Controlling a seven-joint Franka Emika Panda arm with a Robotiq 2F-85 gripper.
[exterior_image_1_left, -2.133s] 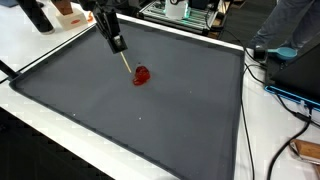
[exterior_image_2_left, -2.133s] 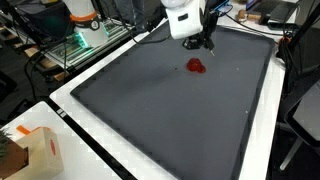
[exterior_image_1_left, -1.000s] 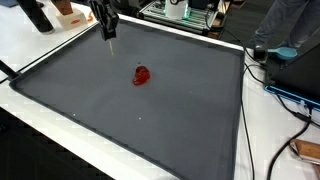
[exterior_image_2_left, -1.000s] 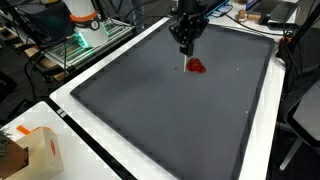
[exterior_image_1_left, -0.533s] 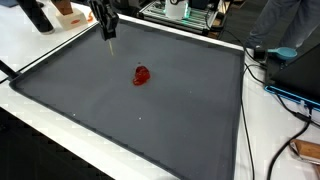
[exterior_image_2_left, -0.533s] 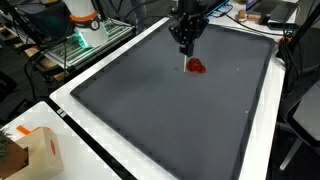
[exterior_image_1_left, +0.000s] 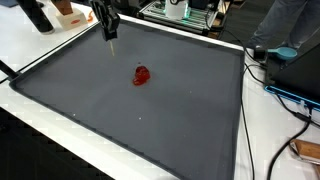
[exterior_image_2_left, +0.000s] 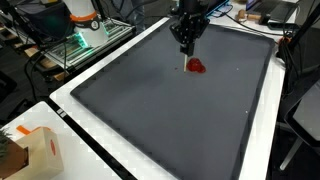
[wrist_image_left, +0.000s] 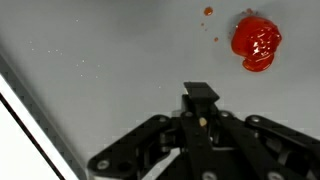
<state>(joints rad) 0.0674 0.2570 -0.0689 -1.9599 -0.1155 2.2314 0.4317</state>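
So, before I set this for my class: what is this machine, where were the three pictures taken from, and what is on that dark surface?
It is a robot arm ending in a two-fingered gripper. Two pictures come from cameras standing outside the robot, at different places; the third comes from a camera on its wrist, looking down past the gripper. The surface is a dark grey mat on a white table. On it lies a glossy red blob, with small red specks nearby. The gripper is shut on a thin pale stick, held above the mat and clear of the blob.
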